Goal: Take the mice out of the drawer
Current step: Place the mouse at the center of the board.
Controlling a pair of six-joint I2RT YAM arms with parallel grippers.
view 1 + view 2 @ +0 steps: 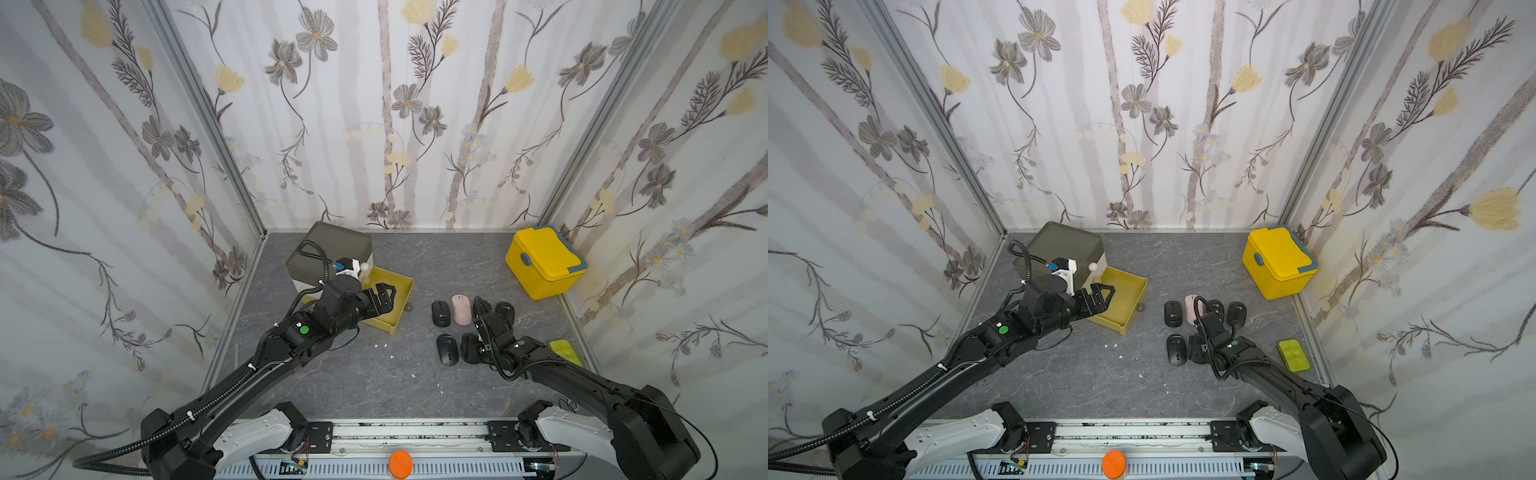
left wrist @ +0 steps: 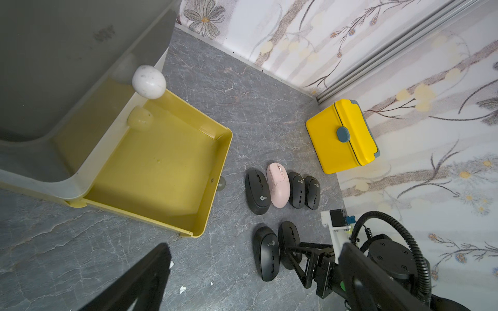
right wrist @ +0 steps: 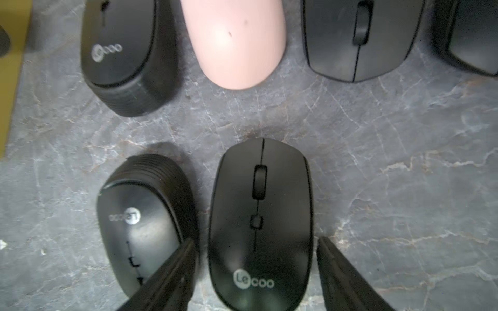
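Note:
The drawer box (image 1: 332, 249) has an olive-grey top, and its mustard-yellow drawer (image 1: 405, 303) is pulled out with nothing in it (image 2: 161, 167). Several mice lie on the grey tabletop to its right. The far row holds a black mouse (image 2: 257, 191), a pink one (image 2: 279, 184) and two more black ones. The near row holds two black mice. My right gripper (image 3: 256, 239) is open and straddles the black mouse (image 3: 260, 223) that lies on the table, with a gap at each finger. My left gripper (image 1: 382, 297) hangs open over the drawer, holding nothing.
A bright yellow lidded box (image 1: 544, 262) stands at the back right. A green case (image 1: 565, 351) lies by the right wall, beside my right arm. Small white crumbs (image 1: 384, 345) dot the tabletop. Floral walls close in three sides.

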